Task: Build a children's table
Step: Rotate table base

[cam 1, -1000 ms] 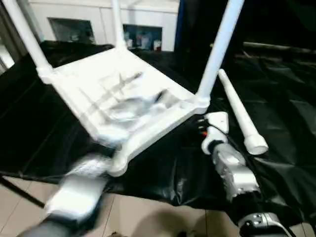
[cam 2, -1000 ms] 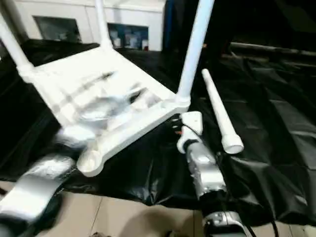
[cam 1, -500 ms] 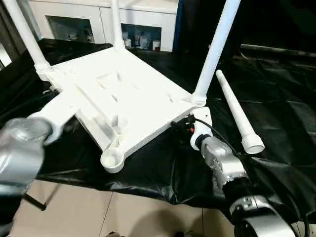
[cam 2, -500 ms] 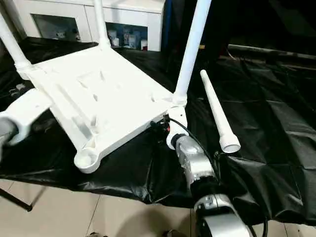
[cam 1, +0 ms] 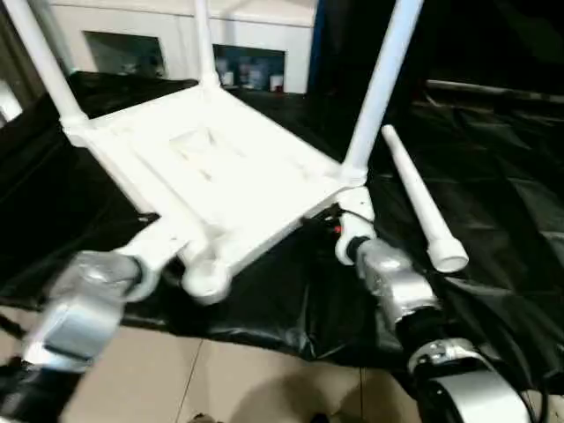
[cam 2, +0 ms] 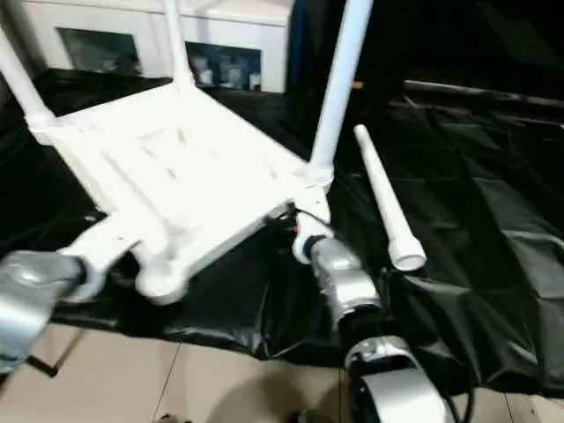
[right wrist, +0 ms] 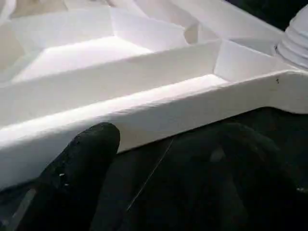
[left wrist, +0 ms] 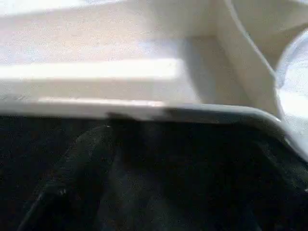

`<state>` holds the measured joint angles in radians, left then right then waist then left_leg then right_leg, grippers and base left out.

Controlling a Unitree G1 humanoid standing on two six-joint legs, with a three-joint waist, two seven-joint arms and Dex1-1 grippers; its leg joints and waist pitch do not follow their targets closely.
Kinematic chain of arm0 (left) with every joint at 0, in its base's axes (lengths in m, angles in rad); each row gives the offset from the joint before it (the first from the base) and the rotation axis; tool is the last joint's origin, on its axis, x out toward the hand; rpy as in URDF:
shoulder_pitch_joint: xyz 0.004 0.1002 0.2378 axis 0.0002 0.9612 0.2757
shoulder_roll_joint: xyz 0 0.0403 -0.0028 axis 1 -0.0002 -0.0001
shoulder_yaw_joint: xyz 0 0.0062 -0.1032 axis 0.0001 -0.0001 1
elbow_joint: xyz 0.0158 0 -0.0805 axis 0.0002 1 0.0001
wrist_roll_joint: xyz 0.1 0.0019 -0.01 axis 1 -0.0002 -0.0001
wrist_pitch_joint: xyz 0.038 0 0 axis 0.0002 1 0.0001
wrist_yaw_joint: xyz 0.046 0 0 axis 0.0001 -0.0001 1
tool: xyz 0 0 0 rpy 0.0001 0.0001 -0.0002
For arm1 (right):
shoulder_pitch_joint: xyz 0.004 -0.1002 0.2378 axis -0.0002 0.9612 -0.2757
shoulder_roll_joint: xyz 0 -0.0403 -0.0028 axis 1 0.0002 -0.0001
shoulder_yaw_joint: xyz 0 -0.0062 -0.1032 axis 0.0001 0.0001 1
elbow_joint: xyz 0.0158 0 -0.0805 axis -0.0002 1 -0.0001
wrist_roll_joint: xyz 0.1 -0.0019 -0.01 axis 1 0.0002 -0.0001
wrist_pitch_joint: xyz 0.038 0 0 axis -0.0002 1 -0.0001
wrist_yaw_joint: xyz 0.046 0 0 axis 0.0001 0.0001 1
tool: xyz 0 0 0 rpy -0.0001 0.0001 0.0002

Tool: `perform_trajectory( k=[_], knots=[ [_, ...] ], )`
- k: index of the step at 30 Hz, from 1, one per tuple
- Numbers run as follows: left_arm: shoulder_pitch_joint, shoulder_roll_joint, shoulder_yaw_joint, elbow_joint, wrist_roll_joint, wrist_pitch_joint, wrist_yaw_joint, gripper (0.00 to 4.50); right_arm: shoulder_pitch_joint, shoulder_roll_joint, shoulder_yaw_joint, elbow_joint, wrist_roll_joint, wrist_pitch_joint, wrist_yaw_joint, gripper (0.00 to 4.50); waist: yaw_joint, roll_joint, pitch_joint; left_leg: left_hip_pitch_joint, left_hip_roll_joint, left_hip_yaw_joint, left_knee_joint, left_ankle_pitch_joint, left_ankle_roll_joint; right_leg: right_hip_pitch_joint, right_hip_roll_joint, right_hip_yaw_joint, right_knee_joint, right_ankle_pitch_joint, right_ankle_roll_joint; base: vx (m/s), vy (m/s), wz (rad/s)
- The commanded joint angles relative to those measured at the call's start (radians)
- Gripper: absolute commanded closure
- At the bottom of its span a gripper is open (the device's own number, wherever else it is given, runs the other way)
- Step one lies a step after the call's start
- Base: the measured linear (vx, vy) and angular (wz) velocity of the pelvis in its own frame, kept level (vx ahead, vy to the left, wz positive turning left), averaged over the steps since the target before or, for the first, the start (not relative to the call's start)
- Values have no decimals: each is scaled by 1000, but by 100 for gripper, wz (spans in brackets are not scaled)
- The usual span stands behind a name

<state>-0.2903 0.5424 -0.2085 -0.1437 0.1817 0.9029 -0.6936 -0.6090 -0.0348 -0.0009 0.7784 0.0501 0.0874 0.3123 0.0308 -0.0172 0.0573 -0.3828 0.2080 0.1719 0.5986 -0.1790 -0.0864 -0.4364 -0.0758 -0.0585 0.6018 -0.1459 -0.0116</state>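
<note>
We note a black-draped work table (cam 1: pixel 493 159), its cloth creased and glossy, hanging over the near edge above a pale tiled floor (cam 1: pixel 247 388). Behind it stands a white cabinet (cam 1: pixel 256 18) with open shelves holding small, indistinct items.

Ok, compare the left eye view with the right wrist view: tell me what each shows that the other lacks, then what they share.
Left eye view alone: two legs standing up in corner sockets, the left and far ones, a loose fourth leg lying on the black-draped table, one open socket at the near corner, both silver forearms, a white cabinet behind.

Right wrist view alone: a close look at a black finger of the right end effector at the tabletop's rim.

Both: the upturned white tabletop with its ribbed underside, the foot of the near right leg and the black cover.
</note>
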Motion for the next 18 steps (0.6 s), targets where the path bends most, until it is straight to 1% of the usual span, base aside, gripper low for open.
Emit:
perform_trajectory(
  k=[1,2,3,4,5,6,7,8,9,10,11,12,14,15,16,17,18],
  knots=[
    [-26,-31,-13,12,-39,-46,-7,7,12,-2,7,-74,21,20,20,64,-1,10,-70,14,7,2,-75,-257,-3,57,-40,35,-67,-287,-166,0,0,0],
    [-46,-79,-11,48,-52,-107,2,5,41,-23,-4,-140,24,51,17,64,1,10,-69,14,5,4,-74,-251,2,57,-37,35,-72,-287,-154,0,0,0],
    [-59,-106,-14,78,-55,-146,14,2,55,-34,-16,-178,30,73,12,64,4,10,-73,16,6,4,-73,-239,4,57,-38,36,-68,-269,-155,0,0,0],
    [-67,-122,-16,98,-56,-171,23,2,62,-41,-23,-198,35,86,9,64,5,12,-71,16,5,6,-74,-238,9,56,-35,35,-73,-264,-151,0,0,0],
    [-76,-143,-15,126,-62,-201,39,2,70,-52,-31,-224,34,102,0,64,6,10,-73,16,7,4,-73,-237,8,57,-38,35,-70,-258,-155,0,0,0],
    [-97,-180,-17,193,-61,-287,85,2,85,-74,-44,-278,24,151,-27,64,7,16,-72,15,4,6,-73,-237,7,57,-35,34,-75,-262,-149,0,0,0],
    [-101,-186,-17,206,-61,-301,91,2,88,-78,-47,-289,20,164,-36,64,10,10,-74,16,4,5,-72,-236,5,60,-35,35,-72,-259,-144,0,0,0],
    [-106,-194,-18,221,-60,-320,99,2,91,-84,-50,-303,16,180,-46,64,9,9,-72,10,2,4,-73,-228,5,64,-35,34,-73,-261,-139,0,0,0],
    [-116,-214,-14,259,-61,-346,124,2,97,-96,-57,-337,-3,217,-80,64,8,8,-74,11,4,3,-73,-229,1,64,-37,34,-72,-271,-135,0,0,0],
    [-120,-215,-18,268,-56,-350,129,2,98,-105,-57,-356,-16,242,-92,64,8,31,-74,15,1,2,-71,-227,-6,61,-36,34,-70,-275,-130,0,0,0],
    [-122,-213,-22,268,-54,-345,125,2,100,-116,-55,-375,-25,272,-93,64,8,31,-74,15,1,2,-71,-227,-6,61,-36,34,-70,-275,-130,0,0,0],
    [-115,-197,-24,231,-56,-315,95,2,104,-154,-51,-446,-27,349,-65,64,1,16,-74,9,-1,3,-71,-228,-4,68,-33,32,-73,-273,-127,0,0,0],
    [-104,-174,-21,183,-59,-285,71,2,94,-182,-61,-477,-6,391,-34,64,1,16,-77,9,2,2,-69,-215,5,70,-36,33,-70,-266,-129,0,0,0],
    [-88,-144,-17,137,-72,-269,28,2,65,-201,-99,-475,29,432,-40,64,0,12,-75,10,3,3,-68,-212,11,67,-37,33,-71,-268,-134,0,0,0],
    [-86,-139,-16,129,-75,-267,21,0,59,-205,-106,-474,35,440,-41,37,0,12,-75,9,4,2,-68,-207,13,69,-38,33,-68,-267,-138,0,0,0],
    [-72,-112,-18,98,-91,-269,-21,0,27,-226,-128,-454,41,472,-62,30,-1,12,-73,11,3,4,-67,-211,14,64,-35,32,-72,-283,-141,0,0,0],
    [-58,-85,-20,68,-106,-270,-57,0,-5,-250,-135,-418,38,490,-64,30,-2,13,-73,11,3,3,-67,-208,11,64,-36,32,-68,-289,-147,0,0,0]
  ],
)
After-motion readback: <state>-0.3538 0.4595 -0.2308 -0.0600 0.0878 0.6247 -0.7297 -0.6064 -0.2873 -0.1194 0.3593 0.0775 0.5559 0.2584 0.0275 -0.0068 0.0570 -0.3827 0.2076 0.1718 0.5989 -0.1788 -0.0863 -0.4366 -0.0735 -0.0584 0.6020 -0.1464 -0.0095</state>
